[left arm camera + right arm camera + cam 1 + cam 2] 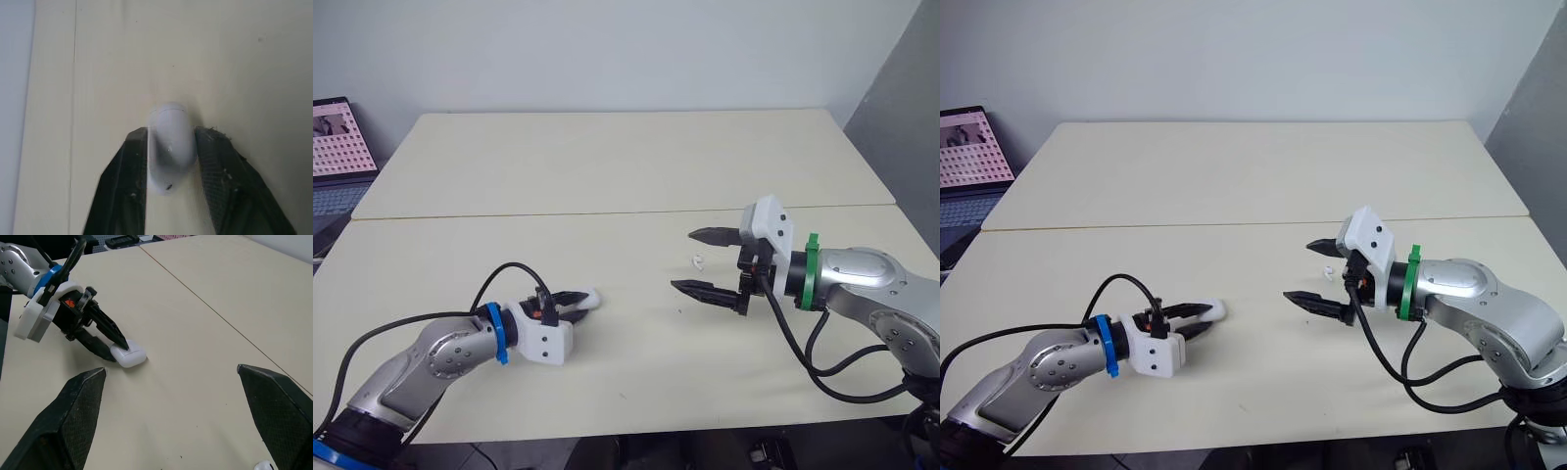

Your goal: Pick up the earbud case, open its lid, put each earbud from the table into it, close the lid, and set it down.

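White and pebble-shaped, the earbud case [131, 356] lies on the cream table [607, 166], well back from the front edge and left of centre, with its lid shut. The left gripper [581, 302] reaches in low over the tabletop. Its two black fingers [122, 196] are closed against opposite flanks of the case, whose rounded end juts past the fingertips. The right gripper [683, 260] hangs well above the table to the right of centre and points toward the left gripper. Its fingers are spread wide and hold nothing. A small white object, apparently an earbud [699, 261], lies on the table near the right gripper. From the head camera it appears between the two spread fingertips, and it is well apart from the case. A seam [607, 212] runs across the tabletop behind both grippers. A laptop [337, 137] with a lit screen stands beyond the table's far left corner.
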### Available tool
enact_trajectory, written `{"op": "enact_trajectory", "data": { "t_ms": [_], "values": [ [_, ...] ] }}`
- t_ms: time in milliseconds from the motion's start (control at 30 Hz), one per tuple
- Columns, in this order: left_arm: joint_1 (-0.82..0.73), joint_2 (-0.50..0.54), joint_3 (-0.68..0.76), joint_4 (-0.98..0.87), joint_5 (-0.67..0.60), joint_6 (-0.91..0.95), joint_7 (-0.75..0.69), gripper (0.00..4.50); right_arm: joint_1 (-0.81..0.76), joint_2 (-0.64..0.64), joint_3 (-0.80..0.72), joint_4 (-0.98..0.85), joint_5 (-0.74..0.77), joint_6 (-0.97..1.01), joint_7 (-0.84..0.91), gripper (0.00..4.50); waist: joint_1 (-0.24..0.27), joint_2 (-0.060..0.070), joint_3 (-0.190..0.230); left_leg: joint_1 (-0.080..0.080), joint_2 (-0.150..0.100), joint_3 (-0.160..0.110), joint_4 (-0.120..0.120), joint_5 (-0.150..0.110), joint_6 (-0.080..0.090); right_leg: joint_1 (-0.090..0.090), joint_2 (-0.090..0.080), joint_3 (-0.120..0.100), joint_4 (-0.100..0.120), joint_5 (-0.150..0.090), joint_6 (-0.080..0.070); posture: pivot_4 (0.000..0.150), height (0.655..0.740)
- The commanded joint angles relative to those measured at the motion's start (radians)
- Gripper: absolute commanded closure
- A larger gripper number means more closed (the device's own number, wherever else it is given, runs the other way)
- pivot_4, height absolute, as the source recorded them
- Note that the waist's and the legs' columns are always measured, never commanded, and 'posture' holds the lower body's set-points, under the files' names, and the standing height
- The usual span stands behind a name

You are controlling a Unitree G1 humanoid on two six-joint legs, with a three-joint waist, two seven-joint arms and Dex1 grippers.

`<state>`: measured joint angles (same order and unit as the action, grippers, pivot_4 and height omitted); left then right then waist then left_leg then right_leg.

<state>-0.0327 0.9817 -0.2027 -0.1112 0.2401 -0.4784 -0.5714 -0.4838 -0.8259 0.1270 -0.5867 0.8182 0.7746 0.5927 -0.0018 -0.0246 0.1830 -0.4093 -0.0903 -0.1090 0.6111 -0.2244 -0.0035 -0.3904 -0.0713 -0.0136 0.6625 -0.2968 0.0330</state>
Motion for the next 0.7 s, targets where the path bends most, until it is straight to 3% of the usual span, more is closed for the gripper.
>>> {"op": "enact_trajectory", "data": {
  "t_ms": [33,200,233,333,467,533,633,700],
  "values": [
    [0.027,0.005,0.050,-0.038,-0.067,-0.028,-0.038,1.75,-0.015,0.012,-0.038,-0.009,-0.003,0.006,0.022,0.00,0.001,0.000,0.000,0.000,0.000,0.000,0.000,0.000,0.000,0.000,0.000,0.000,0.000,0.000,0.000,0.150,0.7400],
    [0.094,0.017,0.114,-0.090,-0.200,0.004,-0.123,0.13,-0.029,0.042,-0.043,0.017,-0.014,0.016,0.040,0.00,0.000,0.000,0.000,0.000,0.000,-0.001,0.002,0.000,0.000,0.001,0.000,-0.001,0.001,0.001,0.000,0.150,0.7400],
    [0.110,0.017,0.133,-0.104,-0.258,0.024,-0.148,0.03,-0.032,0.050,-0.043,0.024,-0.015,0.018,0.042,0.00,-0.001,0.000,0.000,0.000,0.000,-0.001,0.002,0.000,0.000,0.001,0.000,-0.001,0.001,0.001,0.000,0.150,0.7400],
    [0.145,0.012,0.185,-0.151,-0.421,0.105,-0.216,0.03,-0.037,0.065,-0.044,0.035,-0.020,0.022,0.051,0.00,-0.001,0.000,0.000,0.000,0.000,-0.001,0.003,0.000,0.000,0.001,0.000,-0.001,0.002,0.002,-0.001,0.150,0.7400],
    [0.214,0.036,0.316,-0.297,-0.903,0.440,-0.320,0.03,-0.048,0.080,-0.051,0.050,-0.019,0.029,0.060,0.00,-0.004,0.000,0.000,0.000,0.000,-0.002,0.005,0.000,0.000,0.001,0.001,-0.001,0.003,0.002,-0.001,0.150,0.7400],
    [0.124,0.110,0.344,-0.246,-1.094,0.713,-0.375,0.03,-0.068,0.094,-0.068,0.061,0.015,0.055,0.060,0.00,-0.004,0.000,0.000,0.000,0.001,-0.002,0.007,0.000,0.000,0.001,0.001,-0.002,0.004,0.002,-0.001,0.150,0.7400],
    [-0.039,0.151,0.281,-0.117,-1.089,0.862,-0.500,0.03,-0.090,0.106,-0.087,0.056,0.074,0.106,0.069,0.00,0.001,0.004,0.003,0.000,0.000,-0.005,0.015,0.000,0.000,0.002,0.002,-0.004,0.013,0.001,0.000,0.150,0.7400],
    [-0.139,0.104,0.231,-0.029,-1.006,0.863,-0.514,0.03,-0.093,0.098,-0.088,0.032,0.099,0.135,0.078,0.00,-0.001,0.004,0.003,0.001,0.000,-0.003,0.017,0.000,0.001,0.002,0.002,-0.002,0.015,0.001,0.000,0.150,0.7400]
  ]
}}
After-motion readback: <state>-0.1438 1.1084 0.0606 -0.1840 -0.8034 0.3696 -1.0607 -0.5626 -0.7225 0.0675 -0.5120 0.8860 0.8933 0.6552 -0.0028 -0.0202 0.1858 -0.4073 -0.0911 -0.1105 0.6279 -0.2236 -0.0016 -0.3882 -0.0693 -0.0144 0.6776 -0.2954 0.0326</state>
